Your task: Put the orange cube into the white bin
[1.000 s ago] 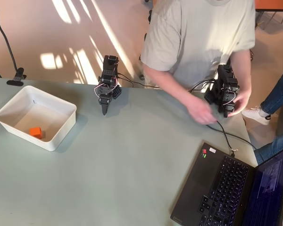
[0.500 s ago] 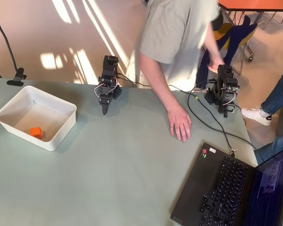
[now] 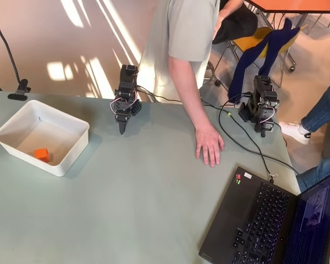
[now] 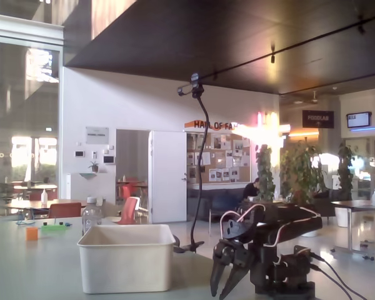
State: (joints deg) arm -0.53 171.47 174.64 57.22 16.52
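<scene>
The orange cube (image 3: pixel 41 154) sits inside the white bin (image 3: pixel 71 125), on the bin's floor close to the front wall in the overhead view. So the job looks done. The cube lies low, and the walls all around would stop it from sliding out.

The claw (image 3: pixel 121 130) is well apart from the bin, near the back edge of the table (image 3: pixel 143 209). The arm is folded up with the claw pointing down at the table, which looks like a resting pose. In the fixed view the claw (image 4: pixel 227 279) hangs just above the table and its two fingers are spread a little apart, with nothing between them.

The bin sits near the left edge of the table in the overhead view. There is open table between it and the claw, so the arm would have room to swing over there.

A person's hand (image 3: pixel 209 145) rests flat on the table to the right of the arm, well apart from the claw. A laptop (image 3: pixel 269 220) sits at the near right corner. Cables (image 3: pixel 247 148) run across the table on that side, so the right side is more crowded than the left.
</scene>
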